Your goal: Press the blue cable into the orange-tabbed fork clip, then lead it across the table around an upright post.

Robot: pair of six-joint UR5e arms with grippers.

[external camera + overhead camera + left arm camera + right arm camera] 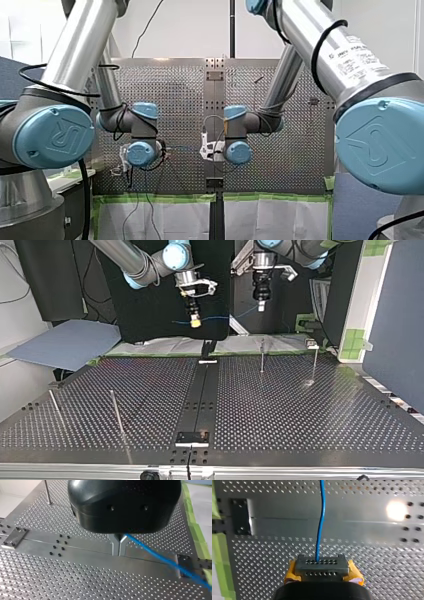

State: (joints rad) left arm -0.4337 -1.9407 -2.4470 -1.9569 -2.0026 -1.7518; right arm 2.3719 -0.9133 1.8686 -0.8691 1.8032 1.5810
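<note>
At the top view's twelve o'clock, over the perforated metal table [300, 405], the thin blue cable [322, 517] stretches through the air between my black, metal-fingered left gripper [119, 547] and my yellow-padded right gripper [321, 563], both clenched on it.

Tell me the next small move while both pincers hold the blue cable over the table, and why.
Probably lower both pincers together a little. The thin blue cable runs between my yellow-padded right pincer and my black left pincer, both shut on it, well above the perforated metal table. It must come down before it can be pressed in anywhere.
</note>
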